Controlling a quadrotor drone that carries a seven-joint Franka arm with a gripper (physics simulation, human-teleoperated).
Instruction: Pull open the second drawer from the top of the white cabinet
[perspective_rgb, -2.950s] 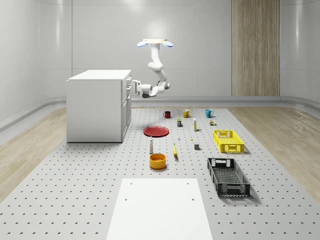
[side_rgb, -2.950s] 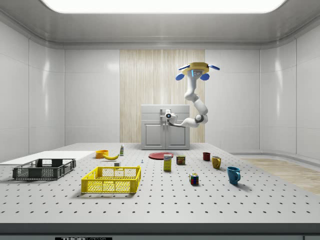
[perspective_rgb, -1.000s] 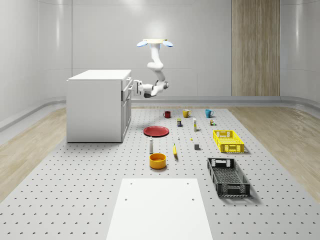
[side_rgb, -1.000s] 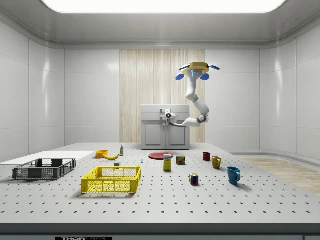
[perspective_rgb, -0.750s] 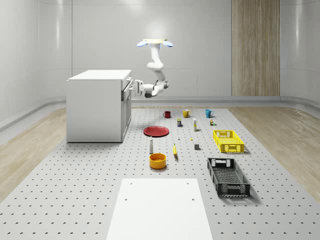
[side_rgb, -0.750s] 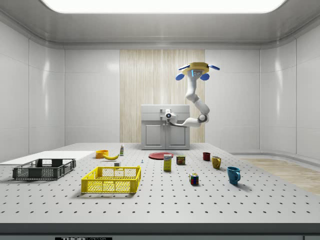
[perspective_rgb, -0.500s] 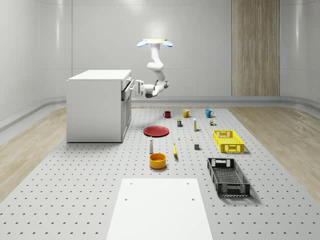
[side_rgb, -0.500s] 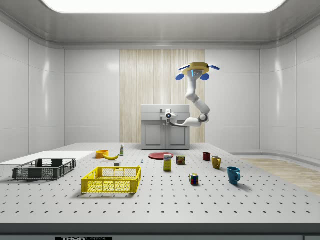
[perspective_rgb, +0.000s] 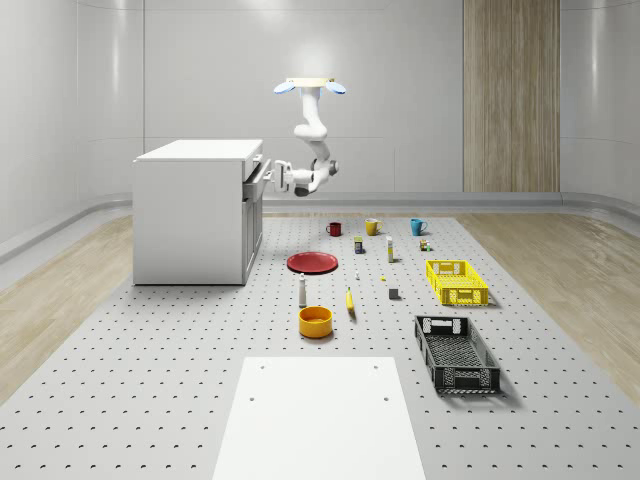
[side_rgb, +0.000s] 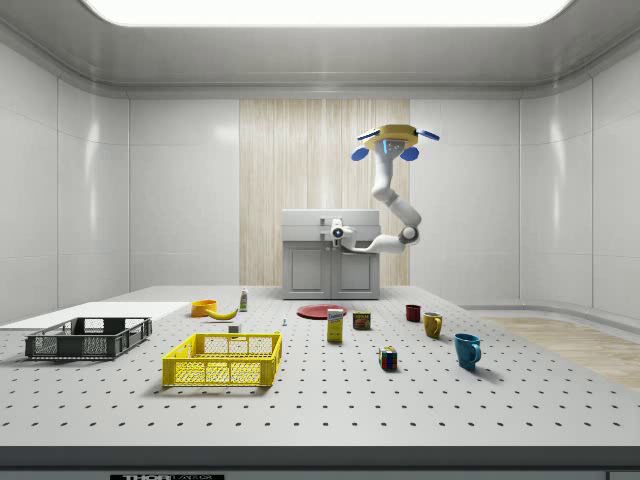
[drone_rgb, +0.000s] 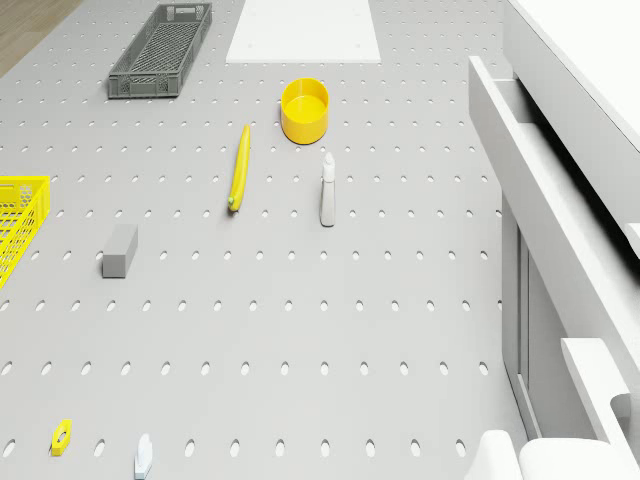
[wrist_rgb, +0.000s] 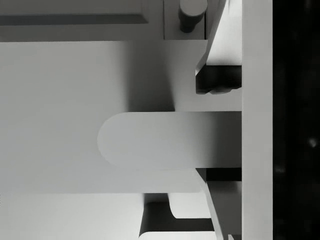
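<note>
Yellow-topped drone (side_rgb: 395, 131) body, blue rotor discs on either side, a glossy white jointed arm (perspective_rgb: 314, 137) with rounded segments, ending in a white claw (perspective_rgb: 272, 175) with grey fittings.

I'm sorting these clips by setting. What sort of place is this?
Most likely a simulated indoor test room for robot handling. A grey perforated floor carries scattered household props, such as a yellow crate and a red plate, beside a white cabinet, within plain panelled walls.
</note>
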